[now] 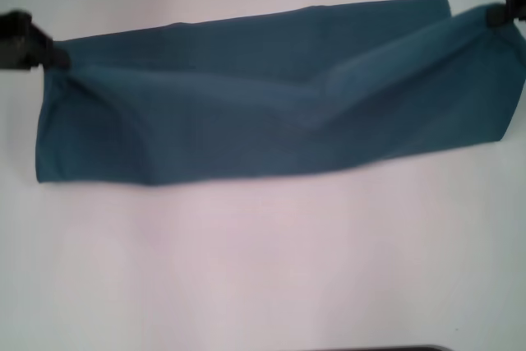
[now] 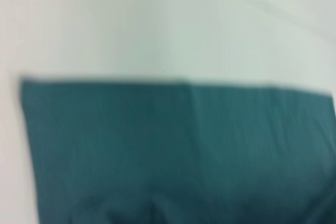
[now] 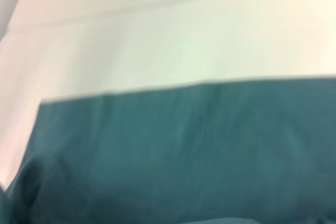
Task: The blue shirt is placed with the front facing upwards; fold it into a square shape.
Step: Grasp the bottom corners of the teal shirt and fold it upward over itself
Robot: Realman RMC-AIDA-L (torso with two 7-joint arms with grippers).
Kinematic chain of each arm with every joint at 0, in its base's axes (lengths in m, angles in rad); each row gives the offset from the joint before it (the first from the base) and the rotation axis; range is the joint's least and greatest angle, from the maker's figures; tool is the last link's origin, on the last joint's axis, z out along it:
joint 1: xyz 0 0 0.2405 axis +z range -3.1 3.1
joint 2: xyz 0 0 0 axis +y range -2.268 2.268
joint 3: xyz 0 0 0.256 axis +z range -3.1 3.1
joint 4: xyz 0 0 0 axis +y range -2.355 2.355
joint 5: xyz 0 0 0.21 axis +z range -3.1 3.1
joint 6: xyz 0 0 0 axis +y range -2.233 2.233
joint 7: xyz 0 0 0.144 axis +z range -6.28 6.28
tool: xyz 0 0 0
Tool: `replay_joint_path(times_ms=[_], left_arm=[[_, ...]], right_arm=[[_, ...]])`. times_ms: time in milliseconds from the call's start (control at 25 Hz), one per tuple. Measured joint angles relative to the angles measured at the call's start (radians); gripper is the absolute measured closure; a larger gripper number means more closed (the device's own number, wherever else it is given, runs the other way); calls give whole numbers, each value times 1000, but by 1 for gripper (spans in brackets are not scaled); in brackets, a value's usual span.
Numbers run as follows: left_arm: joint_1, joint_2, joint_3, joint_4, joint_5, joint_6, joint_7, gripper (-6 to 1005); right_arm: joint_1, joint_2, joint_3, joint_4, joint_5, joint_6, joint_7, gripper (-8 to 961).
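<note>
blue shirt (image 1: 271, 113) matt soft cloth; table (image 1: 263, 260) smooth, matt white.

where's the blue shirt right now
In the head view the blue shirt is stretched as a long folded band across the white table, its upper corners held by the left hand and the right hand.

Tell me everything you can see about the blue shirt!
The blue shirt is plain teal cloth, soft-looking, folded into a long band across the white table. No lettering shows. Creases run out from both far corners, where the left gripper and the right gripper pinch it, one at each end. The rest seems to lie flat.
</note>
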Motion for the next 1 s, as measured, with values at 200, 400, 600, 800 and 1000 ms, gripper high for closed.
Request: replay_joint_path(times_ms=[200,400,600,800,1000], left_arm=[[-31,-14,27,3,15,-138,-56,958],[-43,-33,80,35,39,-283,-100,958],[-49,-67,111,72,75,-376,-113,958],[-43,-86,98,30,73,-415,-119,958],[-54,-102,105,37,71,-481,-120,958]], right_arm=[[-9,4,40,7,8,122,19,826],[-13,19,65,23,11,238,19,818],[-11,56,37,74,7,378,-5,811],[-6,86,0,79,7,493,-17,803],[-1,99,-94,129,-4,589,-8,795]])
